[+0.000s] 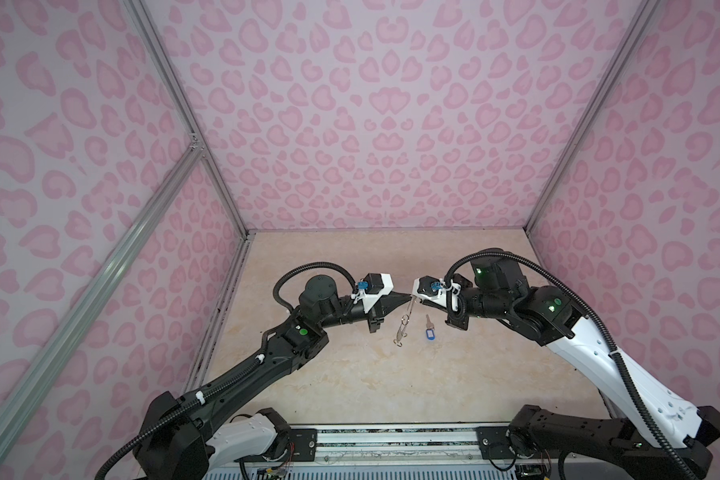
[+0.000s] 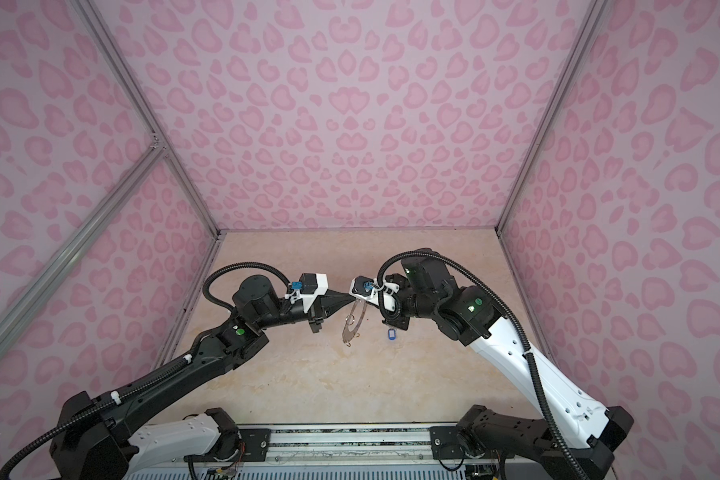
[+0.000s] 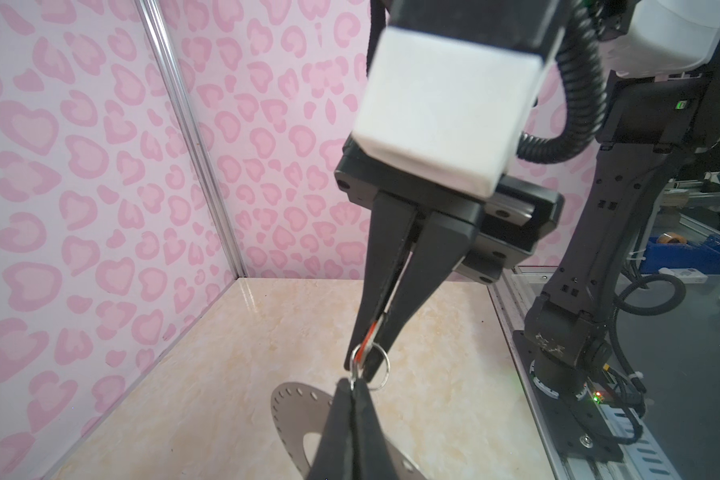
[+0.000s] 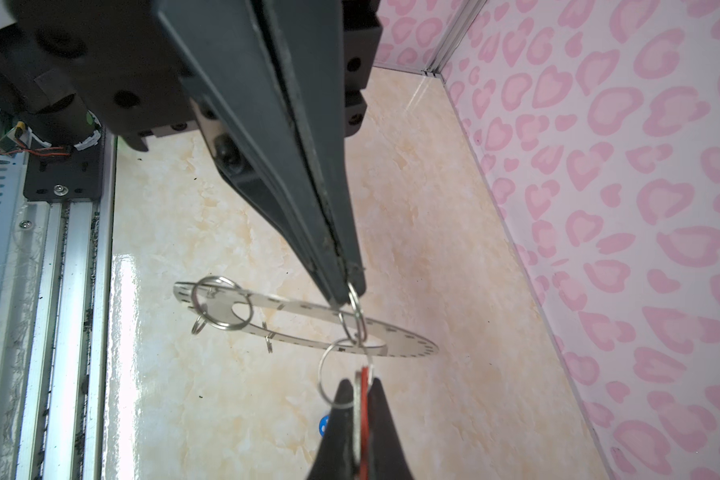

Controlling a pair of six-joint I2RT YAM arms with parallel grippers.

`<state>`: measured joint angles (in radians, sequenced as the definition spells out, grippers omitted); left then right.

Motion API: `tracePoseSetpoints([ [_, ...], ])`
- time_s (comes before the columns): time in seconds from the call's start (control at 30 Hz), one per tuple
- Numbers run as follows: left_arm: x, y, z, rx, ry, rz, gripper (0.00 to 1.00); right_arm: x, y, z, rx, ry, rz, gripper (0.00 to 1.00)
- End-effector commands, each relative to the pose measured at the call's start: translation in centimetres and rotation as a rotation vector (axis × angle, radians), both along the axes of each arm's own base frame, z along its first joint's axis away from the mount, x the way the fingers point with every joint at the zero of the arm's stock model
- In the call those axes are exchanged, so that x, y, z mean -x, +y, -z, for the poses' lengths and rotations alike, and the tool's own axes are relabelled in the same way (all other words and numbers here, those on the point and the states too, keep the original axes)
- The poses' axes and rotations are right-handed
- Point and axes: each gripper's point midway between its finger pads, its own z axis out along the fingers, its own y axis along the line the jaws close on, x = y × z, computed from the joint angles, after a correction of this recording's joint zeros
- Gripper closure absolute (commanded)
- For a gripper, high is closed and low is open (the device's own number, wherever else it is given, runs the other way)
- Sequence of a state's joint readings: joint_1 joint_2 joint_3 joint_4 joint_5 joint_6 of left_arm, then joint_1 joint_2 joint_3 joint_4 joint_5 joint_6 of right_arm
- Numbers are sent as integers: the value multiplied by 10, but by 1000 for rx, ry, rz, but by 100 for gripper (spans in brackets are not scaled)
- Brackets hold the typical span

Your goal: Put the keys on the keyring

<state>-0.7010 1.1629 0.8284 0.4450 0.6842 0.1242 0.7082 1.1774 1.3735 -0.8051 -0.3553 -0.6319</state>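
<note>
The keyring (image 1: 403,323), a flat grey disc with small rim holes, hangs edge-on above the table in both top views (image 2: 353,323). My left gripper (image 1: 408,296) is shut on one of its thin wire loops (image 4: 355,309). My right gripper (image 4: 360,384) faces it tip to tip and is shut on the red-tagged key (image 4: 365,399). That key's split ring (image 4: 329,365) touches the held loop; whether they are linked I cannot tell. The blue-tagged key (image 1: 427,330) lies on the table just right of the disc. In the left wrist view the disc (image 3: 294,411) hangs below my left gripper (image 3: 352,384).
Pink patterned walls close in the beige marble table (image 1: 391,382) on three sides. An aluminium rail (image 1: 391,440) carrying both arm bases runs along the front edge. More wire loops (image 4: 221,303) hang from the disc's far end.
</note>
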Motion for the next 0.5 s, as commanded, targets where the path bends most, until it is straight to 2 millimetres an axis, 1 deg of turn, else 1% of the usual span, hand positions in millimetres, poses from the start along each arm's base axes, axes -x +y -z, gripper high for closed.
tracePoseSetpoints([
  [0.0,5,2,-16,54,-52,20,97,1,0,8,28,34,1,100],
  [0.2,7,2,-18,63,-61,30,97,-2,4,11,29,56,-1,100],
  [0.47,8,1,-15,54,-59,42,97,-4,9,-3,-36,42,-3,100],
])
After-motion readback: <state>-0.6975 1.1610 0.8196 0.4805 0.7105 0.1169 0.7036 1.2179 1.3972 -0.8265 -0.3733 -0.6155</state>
